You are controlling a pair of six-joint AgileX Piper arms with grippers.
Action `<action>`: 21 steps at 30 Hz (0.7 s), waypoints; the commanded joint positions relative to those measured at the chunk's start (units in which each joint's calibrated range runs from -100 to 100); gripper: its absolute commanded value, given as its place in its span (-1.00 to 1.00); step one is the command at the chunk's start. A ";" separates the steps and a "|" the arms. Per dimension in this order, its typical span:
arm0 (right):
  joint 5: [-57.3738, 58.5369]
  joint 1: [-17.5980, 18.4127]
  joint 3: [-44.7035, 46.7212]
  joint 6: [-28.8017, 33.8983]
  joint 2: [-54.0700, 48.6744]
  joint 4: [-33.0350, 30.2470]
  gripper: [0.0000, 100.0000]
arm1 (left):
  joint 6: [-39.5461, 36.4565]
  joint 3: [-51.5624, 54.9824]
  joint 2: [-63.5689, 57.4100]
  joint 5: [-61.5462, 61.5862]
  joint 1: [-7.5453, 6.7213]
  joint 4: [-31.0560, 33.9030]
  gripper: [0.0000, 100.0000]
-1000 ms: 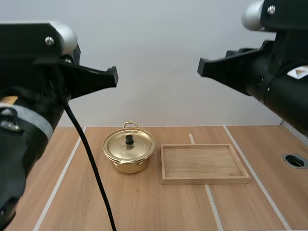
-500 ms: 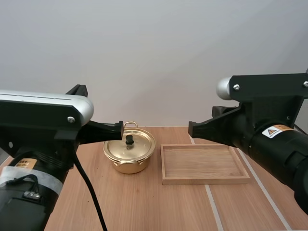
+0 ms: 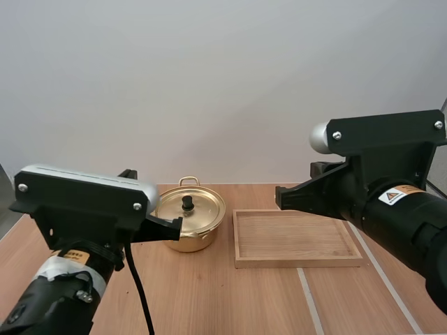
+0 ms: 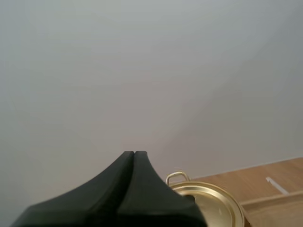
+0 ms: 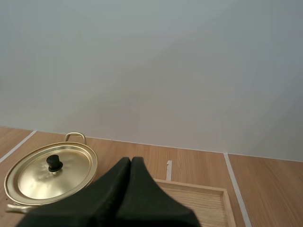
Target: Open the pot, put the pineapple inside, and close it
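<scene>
A golden pot [image 3: 188, 234] stands on the table with its lid [image 3: 190, 209] on, a black knob [image 3: 187, 203] at the lid's centre. My left gripper [image 3: 177, 225] hovers at the pot's left side, its tip just before the rim. In the left wrist view its fingers lie together as one dark wedge [image 4: 134, 154], shut on nothing, with the pot [image 4: 215, 204] just beyond. My right gripper [image 3: 280, 198] hangs above the tray's far left part. It is shut too [image 5: 131, 160], between the pot lid [image 5: 28, 177] and the tray [image 5: 210, 201].
A shallow wooden tray [image 3: 297, 260] lies right of the pot with nothing in it. Pale tape lines [image 3: 307, 300] run across the wooden table. A round hole [image 3: 445, 188] sits near the right edge, behind my right arm.
Both arms have come down. The left gripper dropped from high above to the pot's left side, and the right gripper sank towards the tray. Pot and tray stayed put.
</scene>
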 commanded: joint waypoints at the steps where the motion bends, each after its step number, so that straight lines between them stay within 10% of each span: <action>1: -0.47 0.13 0.00 -0.14 -0.64 -0.37 -1.00 | -0.59 1.06 0.01 -1.08 0.07 0.49 -1.00; 10: -0.47 0.13 0.00 -0.14 -0.64 -0.37 -1.00 | -3.44 11.92 0.01 -10.72 0.07 6.37 -1.00; 17: -0.47 0.13 0.00 -0.14 -0.64 -0.37 -1.00 | -40.52 13.44 0.01 -5.12 -0.08 33.78 -1.00; 21: -0.47 0.13 0.00 -0.14 -0.64 -0.37 -1.00 | -42.72 13.64 -0.10 5.93 -0.10 35.94 -1.00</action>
